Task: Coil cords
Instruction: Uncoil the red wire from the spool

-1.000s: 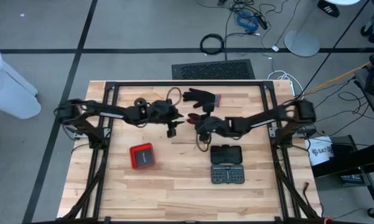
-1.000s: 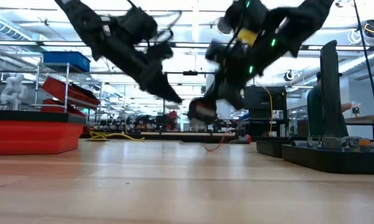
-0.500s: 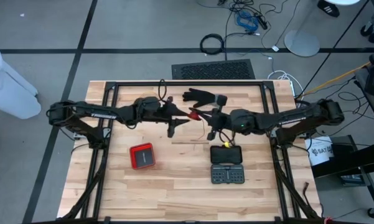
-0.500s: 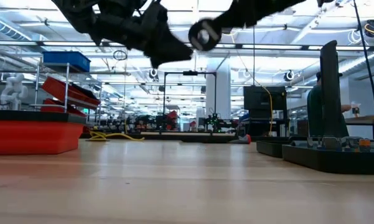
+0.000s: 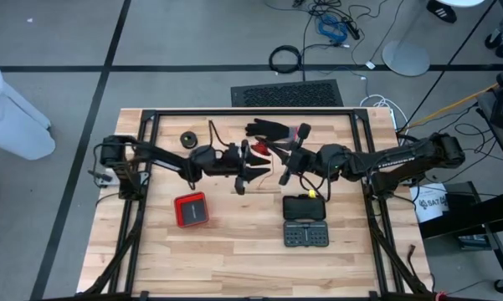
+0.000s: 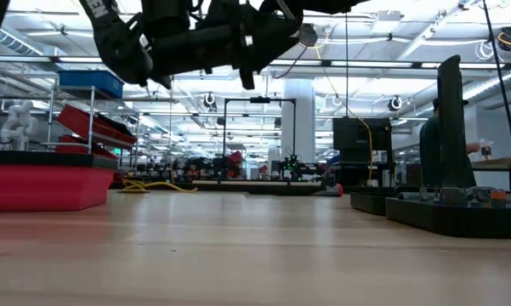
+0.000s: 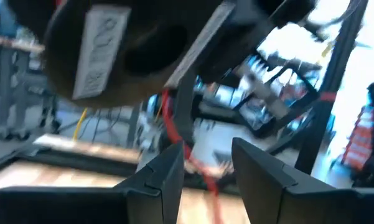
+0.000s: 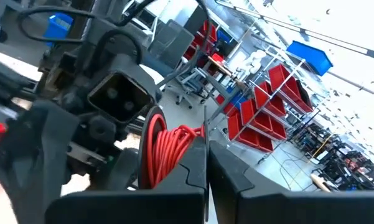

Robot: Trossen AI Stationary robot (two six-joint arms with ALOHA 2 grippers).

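A coil of red cord (image 8: 168,152) hangs in the air over the middle of the table, showing as a red patch (image 5: 261,150) between my two grippers. My right gripper (image 8: 206,146) is shut right beside the coil and comes in level from the table's right (image 5: 282,163). My left gripper (image 7: 206,149) is open and points level toward the right gripper from the table's left (image 5: 248,165). A red strand (image 7: 185,155) runs down between its fingers. A small black cord bundle (image 5: 188,138) lies on the table at the far left. My right gripper is shut at the coil's edge (image 8: 188,138), with the loops bulging out past one finger. The fingers themselves hide the pinched spot. The coil is clear of the table. My left gripper: the red strand passes close along one finger (image 7: 171,171); whether it touches, I cannot tell.
A black glove with a red cuff (image 5: 269,130) lies at the far edge behind the grippers. A red box (image 5: 191,209) sits near left. One open black case lies near right. A metal frame (image 5: 251,112) borders the table.
My right gripper has risen, carrying the red cord up clear of the table. My left gripper has tipped from pointing down to level and moved toward the right gripper.
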